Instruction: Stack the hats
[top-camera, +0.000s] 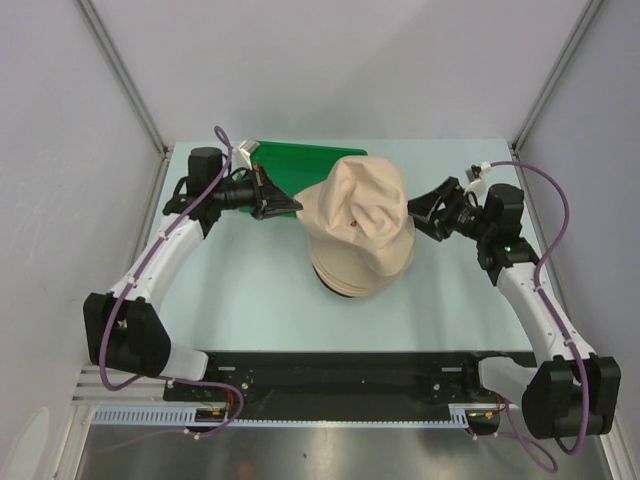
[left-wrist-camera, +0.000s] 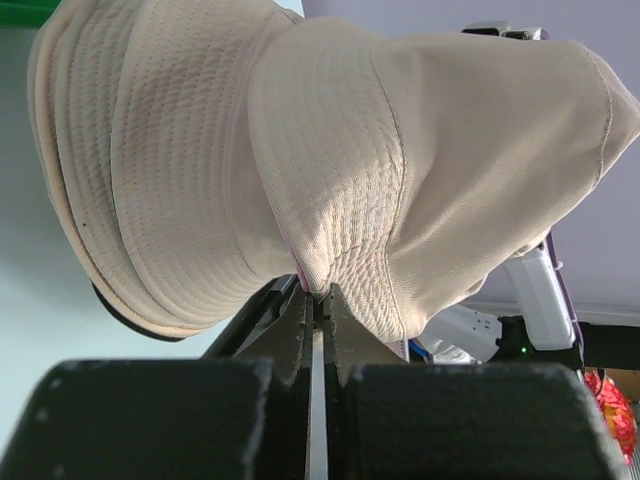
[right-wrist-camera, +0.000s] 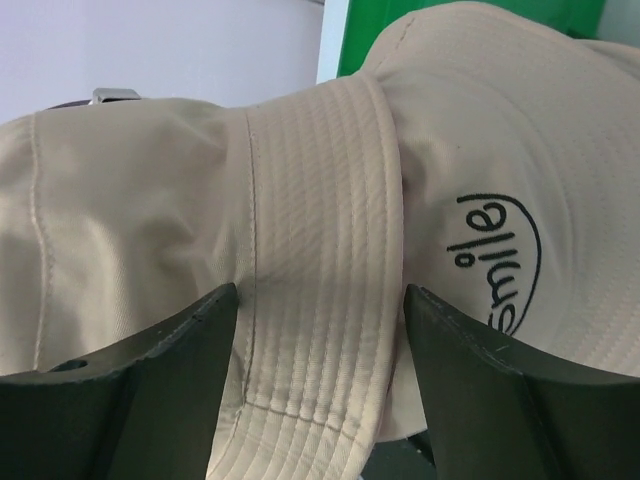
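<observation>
Starting with the green tray (top-camera: 300, 165): flat, set at the back of the table (top-camera: 240, 290), left of centre, its right front corner hidden behind the hats (top-camera: 358, 250). Cannot tell what lies in the hidden part, nor whether tray and hats touch.

Stacked near the middle of the table, the hats: beige, soft, brims lying one over another at the bottom, with a dark edge showing under the lowest brim. Held crumpled above the pile, the top hat (top-camera: 358, 200), its crown folded and leaning toward the back. Black stitched lettering (right-wrist-camera: 495, 260) inside an oval on one crown, seen from the right wrist.

Pinching the top hat's brim from the left, the left hand (left-wrist-camera: 318, 298), fingers clenched on the fabric with no gap. Sitting just beside the top hat on the right, the right hand (right-wrist-camera: 322, 300), released, fingers spread wide with a fold of stitched brim between them.

Pale blue-green and smooth, the table. Closing in the space on three sides, plain grey-white walls (top-camera: 350, 60), with slanted metal posts (top-camera: 120, 80) at the back corners. Running along the near edge, a black rail (top-camera: 340, 375) between the two arm bases.
</observation>
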